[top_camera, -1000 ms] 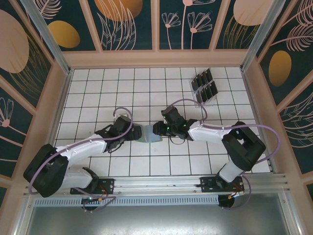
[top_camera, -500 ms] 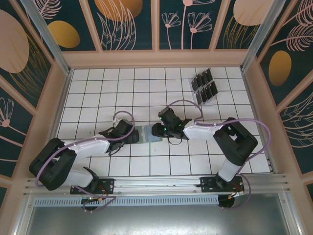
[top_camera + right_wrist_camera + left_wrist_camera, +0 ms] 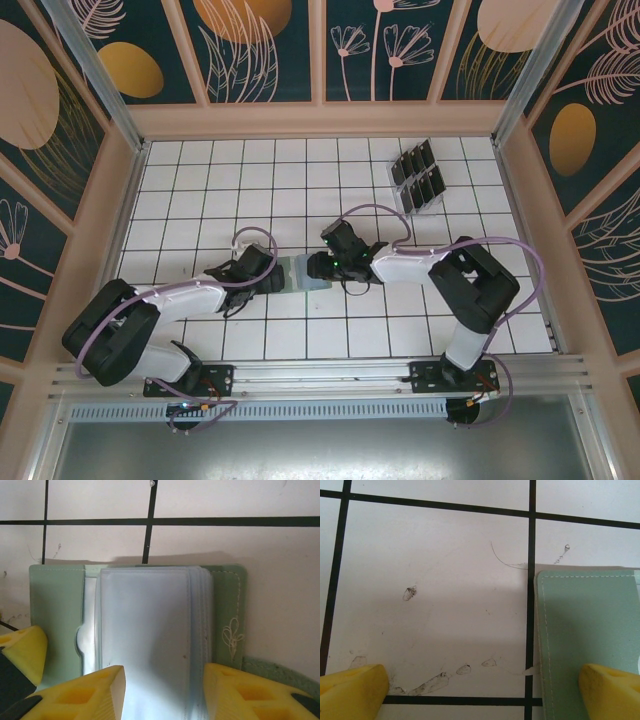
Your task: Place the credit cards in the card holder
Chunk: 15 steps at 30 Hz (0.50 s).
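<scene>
Changed in the last second: right gripper jaws part further, now mid-wide astride the clear sleeves, apparently not pinching them; right elbow swings toward 9 o'clock. Left gripper jaws are wide and empty, one finger over the cover edge. Card holder lies open flat mid-table between both grippers (ready for loading, I judge). Credit cards sit at 1 o'clock in a clear rack, none fetched yet. No readable writing or brand, only an embossed flower on the flap.
</scene>
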{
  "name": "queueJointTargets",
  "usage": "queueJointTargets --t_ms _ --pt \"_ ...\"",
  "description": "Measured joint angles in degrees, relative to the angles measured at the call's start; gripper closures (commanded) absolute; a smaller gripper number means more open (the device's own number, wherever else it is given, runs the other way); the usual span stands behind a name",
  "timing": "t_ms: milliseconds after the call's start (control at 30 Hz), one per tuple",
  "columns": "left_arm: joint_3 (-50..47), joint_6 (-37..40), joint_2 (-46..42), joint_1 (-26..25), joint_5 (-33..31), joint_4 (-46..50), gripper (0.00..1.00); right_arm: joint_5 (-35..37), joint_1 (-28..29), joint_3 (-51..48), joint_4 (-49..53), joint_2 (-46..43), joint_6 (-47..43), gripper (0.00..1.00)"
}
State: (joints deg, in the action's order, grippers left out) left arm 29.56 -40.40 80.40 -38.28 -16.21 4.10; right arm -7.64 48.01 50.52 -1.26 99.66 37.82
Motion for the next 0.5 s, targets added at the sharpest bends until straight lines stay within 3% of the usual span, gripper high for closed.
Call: queueJointTargets --t_ms 500 --pt "0.0 -0.22 0.39 -0.11 -0.63 -0.79 0.01 -8.24 -0.07 -0.02 -5.97 1.77 1.14 0.54"
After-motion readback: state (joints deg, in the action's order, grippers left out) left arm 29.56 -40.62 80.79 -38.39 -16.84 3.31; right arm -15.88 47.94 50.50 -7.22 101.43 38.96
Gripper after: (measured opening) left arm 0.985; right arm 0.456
